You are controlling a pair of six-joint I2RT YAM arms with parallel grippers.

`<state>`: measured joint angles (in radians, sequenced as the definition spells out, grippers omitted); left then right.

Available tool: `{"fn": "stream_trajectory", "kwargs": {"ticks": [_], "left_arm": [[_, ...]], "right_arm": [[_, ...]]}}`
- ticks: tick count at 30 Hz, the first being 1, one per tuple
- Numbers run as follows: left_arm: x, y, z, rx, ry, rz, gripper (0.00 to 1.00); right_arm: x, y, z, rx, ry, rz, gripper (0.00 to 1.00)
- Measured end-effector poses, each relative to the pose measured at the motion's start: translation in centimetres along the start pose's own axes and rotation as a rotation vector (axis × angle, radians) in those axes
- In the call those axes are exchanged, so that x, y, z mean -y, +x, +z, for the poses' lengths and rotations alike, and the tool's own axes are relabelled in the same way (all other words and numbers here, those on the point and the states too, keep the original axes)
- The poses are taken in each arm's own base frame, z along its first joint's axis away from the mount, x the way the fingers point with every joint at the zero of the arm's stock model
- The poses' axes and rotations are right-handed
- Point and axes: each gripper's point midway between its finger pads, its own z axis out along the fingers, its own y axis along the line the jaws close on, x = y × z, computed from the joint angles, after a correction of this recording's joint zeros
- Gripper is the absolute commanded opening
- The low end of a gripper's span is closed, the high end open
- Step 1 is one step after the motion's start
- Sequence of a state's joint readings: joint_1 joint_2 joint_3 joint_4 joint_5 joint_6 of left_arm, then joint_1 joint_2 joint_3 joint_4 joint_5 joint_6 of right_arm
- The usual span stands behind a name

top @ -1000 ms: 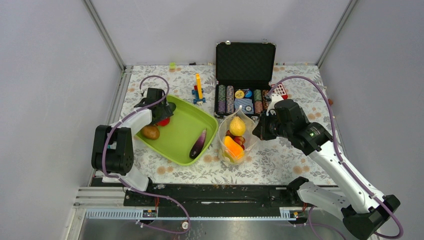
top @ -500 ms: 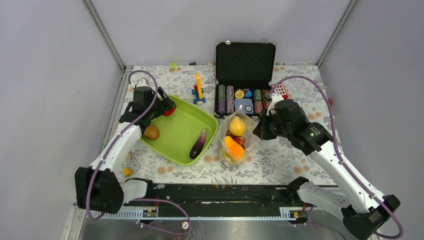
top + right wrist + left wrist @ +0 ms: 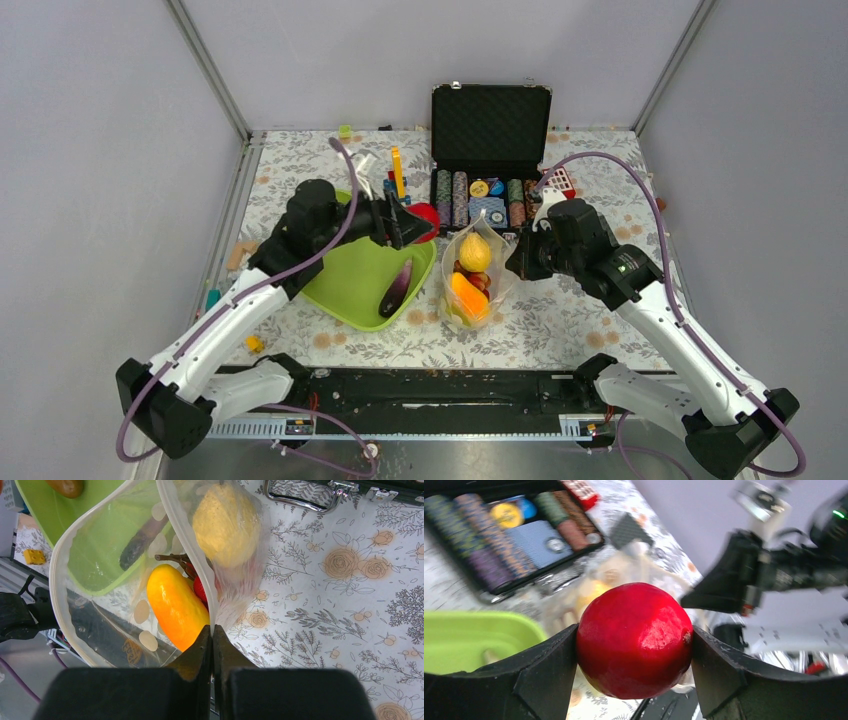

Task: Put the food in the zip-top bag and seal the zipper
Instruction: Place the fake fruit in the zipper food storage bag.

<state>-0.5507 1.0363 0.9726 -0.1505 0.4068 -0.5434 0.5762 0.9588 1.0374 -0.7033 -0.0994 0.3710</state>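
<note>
Zip-top bag (image 3: 75, 625) rim pinched tight between right fingers (image 3: 206, 645) | left fingers (image 3: 408, 222) spread wide, clamping red fruit (image 3: 634, 640)

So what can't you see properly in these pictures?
- Left wrist view: the clear polka-dot plastic bag is blurred, and the round red toy fruit covers part of it.
- Right wrist view: the brown toy food on the lime-green plastic tray is cut off by the top edge; red berries hide behind the orange-yellow toy fruit.
- Top view: the berries are too small to count.
</note>
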Motion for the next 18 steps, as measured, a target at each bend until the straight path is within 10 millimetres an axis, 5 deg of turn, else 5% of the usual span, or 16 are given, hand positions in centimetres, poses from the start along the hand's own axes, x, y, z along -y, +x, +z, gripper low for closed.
{"fn": "stream_trajectory", "kwargs": {"ticks": [4, 7, 16, 18], "left_arm": [[5.9, 0.9, 0.9, -0.069, 0.209, 0.1, 0.36], [8.5, 2.1, 1.4, -0.116, 0.306, 0.157, 0.42], [10.7, 6.0, 2.7, -0.24, 0.409, 0.251, 0.53], [10.8, 6.3, 3.0, -0.255, 0.407, 0.255, 0.64]], "right_arm": [[0.1, 0.1, 0.2, -0.002, 0.0, 0.001, 0.0], [0.0, 0.2, 0.2, -0.005, -0.005, 0.0, 0.0], [-0.2, 0.4, 0.1, -0.008, -0.017, 0.0, 0.0], [-0.2, 0.4, 0.1, -0.007, -0.022, 0.0, 0.0]]}}
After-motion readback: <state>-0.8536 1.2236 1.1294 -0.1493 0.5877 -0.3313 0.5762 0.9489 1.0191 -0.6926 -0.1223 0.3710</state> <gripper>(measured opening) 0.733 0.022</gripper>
